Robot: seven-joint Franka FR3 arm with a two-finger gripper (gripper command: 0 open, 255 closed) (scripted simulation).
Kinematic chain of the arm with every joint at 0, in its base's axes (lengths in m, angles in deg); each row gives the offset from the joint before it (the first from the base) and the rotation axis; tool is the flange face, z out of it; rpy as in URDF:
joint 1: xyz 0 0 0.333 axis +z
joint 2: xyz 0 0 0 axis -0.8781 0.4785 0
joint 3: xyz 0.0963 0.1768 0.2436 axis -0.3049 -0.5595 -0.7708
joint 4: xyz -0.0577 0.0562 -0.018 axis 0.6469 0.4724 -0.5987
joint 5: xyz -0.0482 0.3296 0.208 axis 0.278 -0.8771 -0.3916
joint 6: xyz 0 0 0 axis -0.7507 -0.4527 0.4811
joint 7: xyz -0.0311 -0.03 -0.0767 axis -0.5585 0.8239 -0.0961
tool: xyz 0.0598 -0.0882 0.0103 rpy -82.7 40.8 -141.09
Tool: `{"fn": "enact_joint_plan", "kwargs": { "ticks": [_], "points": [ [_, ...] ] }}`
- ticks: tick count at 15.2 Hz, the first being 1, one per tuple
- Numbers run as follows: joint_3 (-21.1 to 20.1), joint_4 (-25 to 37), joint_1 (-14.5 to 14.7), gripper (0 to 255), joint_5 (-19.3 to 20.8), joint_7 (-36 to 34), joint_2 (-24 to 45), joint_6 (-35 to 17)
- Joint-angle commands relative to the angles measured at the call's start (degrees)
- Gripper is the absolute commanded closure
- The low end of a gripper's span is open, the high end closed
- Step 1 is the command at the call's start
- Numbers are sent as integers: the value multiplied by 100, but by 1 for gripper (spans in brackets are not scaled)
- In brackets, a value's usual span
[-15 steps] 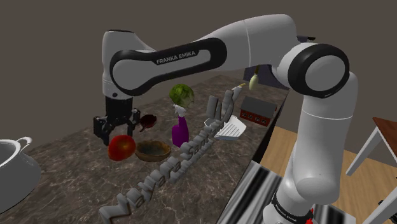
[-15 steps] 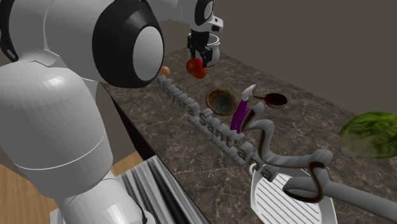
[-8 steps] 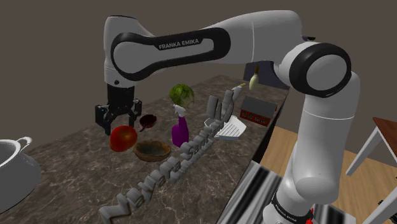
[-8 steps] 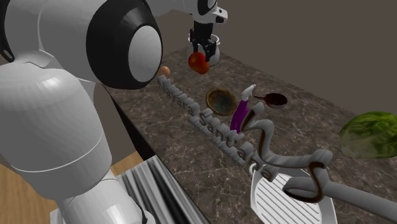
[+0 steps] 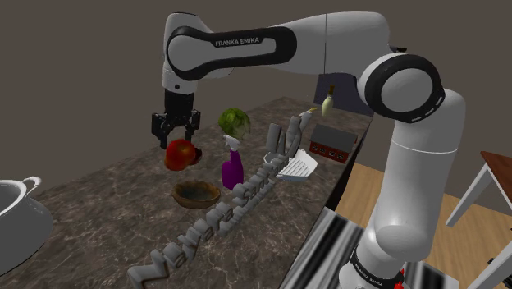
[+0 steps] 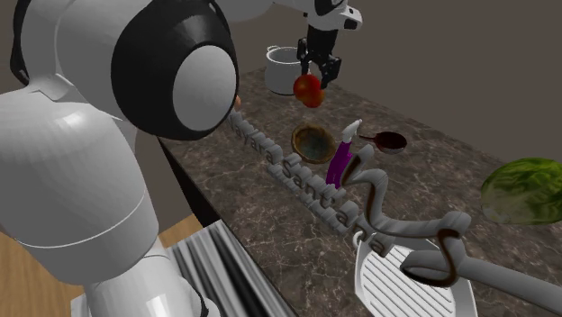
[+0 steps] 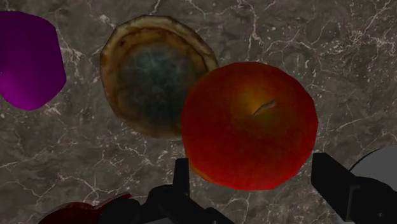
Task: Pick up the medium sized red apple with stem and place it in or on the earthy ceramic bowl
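Shoulder view: the apple [image 5: 181,153] is riding closer to the bowl [image 5: 196,194] than a second ago, the end effector [image 5: 176,141] clamping it above the table [image 5: 98,205]. Second exterior view: it's hanging just short. Wrist view: it's overlapping the bowl's rim; release pending.

Dark veined marble countertop [image 5: 102,201]; plain grey-brown walls [image 5: 66,74]; light wooden floor [image 5: 354,193] beyond counter edge.

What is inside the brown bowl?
Inside the bowl only its dark, greyish bottom shows. In the wrist view the red apple, clasped in the gripper, hides one part of its rim.
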Motion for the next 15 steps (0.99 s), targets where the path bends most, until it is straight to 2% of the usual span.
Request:
{"fn": "enact_joint_plan", "kwargs": {
  "ticks": [1,3,15],
  "points": [
    [105,99,-165,255,-55,275,-19,148],
    [186,235,-281,255,-75,467,28,262],
    [190,-670,-287,255,-105,573,42,-650]
  ]
}}
